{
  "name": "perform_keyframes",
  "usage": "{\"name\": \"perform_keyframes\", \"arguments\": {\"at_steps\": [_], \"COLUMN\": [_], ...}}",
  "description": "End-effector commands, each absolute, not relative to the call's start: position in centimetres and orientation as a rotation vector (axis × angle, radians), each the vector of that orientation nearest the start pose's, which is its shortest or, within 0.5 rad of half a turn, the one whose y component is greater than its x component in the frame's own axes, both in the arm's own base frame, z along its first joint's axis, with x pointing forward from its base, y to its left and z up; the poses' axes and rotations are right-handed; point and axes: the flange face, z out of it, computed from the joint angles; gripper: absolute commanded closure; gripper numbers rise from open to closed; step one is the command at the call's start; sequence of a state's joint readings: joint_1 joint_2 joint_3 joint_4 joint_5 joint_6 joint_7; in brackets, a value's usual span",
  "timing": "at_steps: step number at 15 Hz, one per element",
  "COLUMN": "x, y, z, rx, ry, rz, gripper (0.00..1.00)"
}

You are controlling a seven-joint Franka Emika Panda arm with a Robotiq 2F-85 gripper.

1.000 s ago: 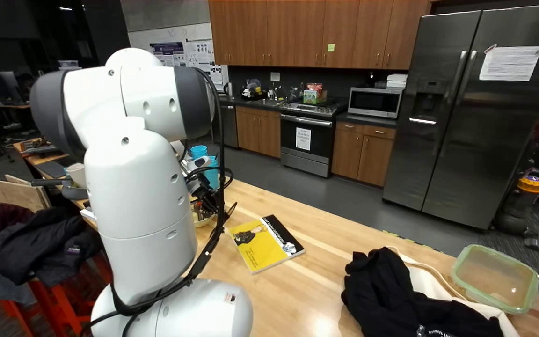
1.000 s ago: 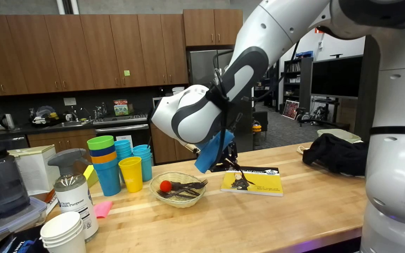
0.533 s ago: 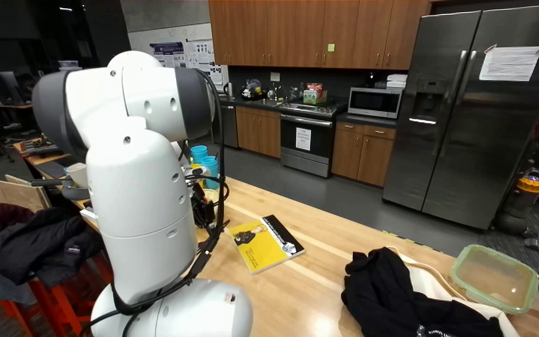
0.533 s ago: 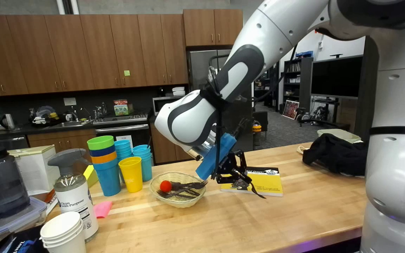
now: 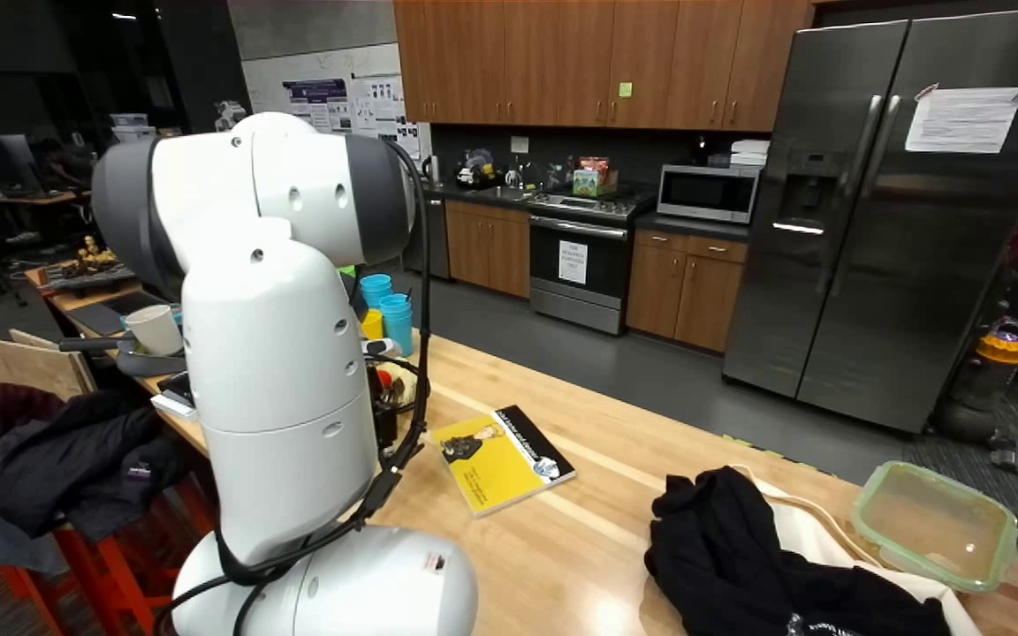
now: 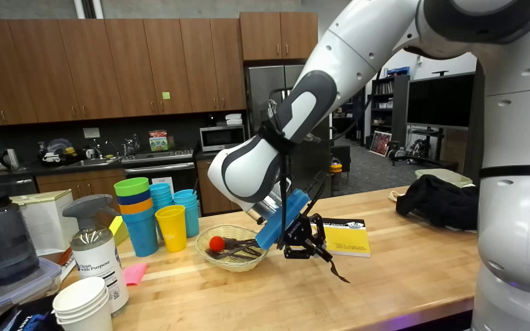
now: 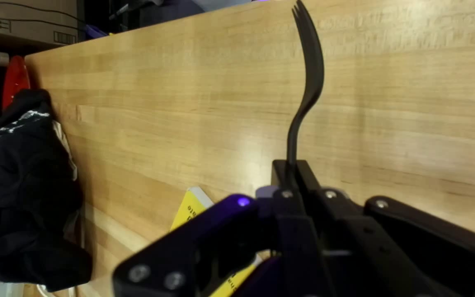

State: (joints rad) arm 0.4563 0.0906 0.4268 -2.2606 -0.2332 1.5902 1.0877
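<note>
Over the last second the fork [image 7: 314,74] has come nearer and to the right in an exterior view: its tines, a moment ago seen against the book [image 6: 350,241], now show against the table [image 6: 292,294] on the book's near side. In an exterior view the ball [image 5: 384,378] has come into sight. The jaws are pinching the fork by its handle, pressed to both sides of it, with the tines reaching out ahead. My reading is that the fork is in mid-carry, held and not set down, to the right of the basket [image 6: 235,265], which holds the ball and some dark cutlery [image 6: 233,243]. Whether the tines touch the table or hang above it cannot be told, and their tips sit right at the edge of the wrist view. The jaws cover the left part of the book, the arm [image 5: 284,353] hides the fork altogether in an exterior view, and the black cloth [image 7: 27,198] is cut off at the left of the wrist view.
</note>
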Motion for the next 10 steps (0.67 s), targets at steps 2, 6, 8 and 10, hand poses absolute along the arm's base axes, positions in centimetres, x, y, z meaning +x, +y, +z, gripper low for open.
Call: {"name": "perform_keyframes", "arguments": {"at_steps": [2, 6, 8, 10], "x": [29.0, 28.3, 28.0, 27.7], "y": [32.1, 32.6, 32.9, 33.0], "z": [28.3, 28.1, 28.2, 28.2], "rx": [2.458, 2.49, 2.499, 2.498], "ry": [-0.108, -0.098, -0.095, -0.09], "rz": [-0.385, -0.396, -0.394, -0.396], "gripper": [0.99, 0.99, 0.99, 0.99]}}
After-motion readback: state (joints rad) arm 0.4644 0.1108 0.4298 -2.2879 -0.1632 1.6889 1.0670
